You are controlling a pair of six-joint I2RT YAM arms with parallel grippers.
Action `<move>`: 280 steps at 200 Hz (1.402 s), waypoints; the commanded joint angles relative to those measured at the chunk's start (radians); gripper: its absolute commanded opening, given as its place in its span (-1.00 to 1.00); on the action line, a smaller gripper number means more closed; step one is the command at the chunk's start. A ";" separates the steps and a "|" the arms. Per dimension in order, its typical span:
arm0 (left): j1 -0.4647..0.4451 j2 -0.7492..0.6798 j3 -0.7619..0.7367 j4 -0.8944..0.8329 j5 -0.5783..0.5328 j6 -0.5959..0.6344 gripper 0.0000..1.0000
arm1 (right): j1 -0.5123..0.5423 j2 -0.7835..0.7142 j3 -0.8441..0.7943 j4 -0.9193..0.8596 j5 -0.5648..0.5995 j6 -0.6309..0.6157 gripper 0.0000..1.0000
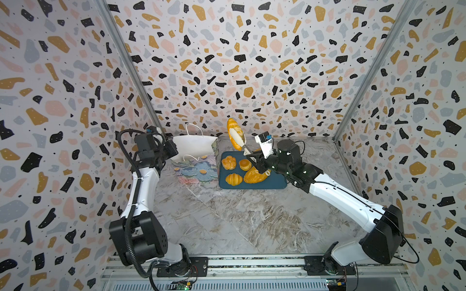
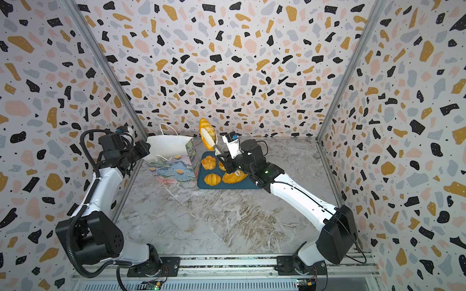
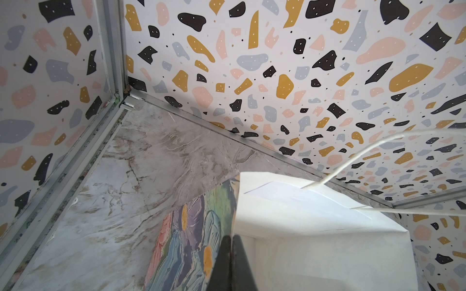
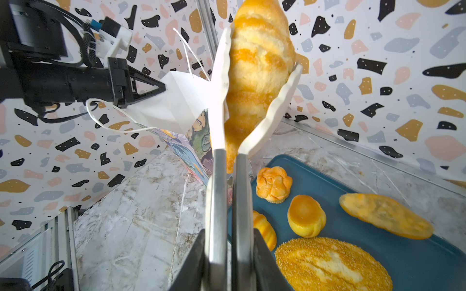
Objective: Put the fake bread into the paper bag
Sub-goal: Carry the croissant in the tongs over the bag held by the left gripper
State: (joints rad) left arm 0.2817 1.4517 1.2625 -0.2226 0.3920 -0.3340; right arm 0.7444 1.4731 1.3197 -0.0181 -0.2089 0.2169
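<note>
Squeezing steel tongs [image 4: 218,189] shut, the right gripper [image 4: 229,241] holds a ridged roll [image 4: 257,63] up in the tongs' white tips, above the tray's [image 1: 274,182] far edge and near the bag [image 1: 194,147]. The left gripper [image 3: 230,241] is pinched closed on the bag's rim. The bag stands open-mouthed just left of the tray. A seeded loaf [image 1: 253,175], a croissant [image 1: 233,179] and other breads lie on the tray.

Marbled grey-brown table [image 1: 227,221], pale veining, walled on three sides. Two things rest directly on it, both toward the back. Floral paper bag [image 1: 195,172] stands upright left of centre, mouth open. Dark blue tray [image 1: 276,183] lies flat just beside the bag's right side; whether they touch is unclear.
</note>
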 commanded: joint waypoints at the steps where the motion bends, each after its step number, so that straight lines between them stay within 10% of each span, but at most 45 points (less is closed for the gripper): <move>1: 0.006 -0.022 -0.016 0.036 0.020 -0.004 -1.00 | 0.026 -0.004 0.061 0.099 -0.015 -0.039 -0.52; 280: 0.006 -0.034 -0.015 0.041 0.040 -0.009 -1.00 | 0.170 0.434 0.558 0.014 0.015 -0.230 -0.44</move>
State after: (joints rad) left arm 0.2859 1.4490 1.2545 -0.2150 0.4107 -0.3378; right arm 0.9043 1.8961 1.7596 0.0170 -0.2199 0.0177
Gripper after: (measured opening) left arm 0.046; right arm 0.287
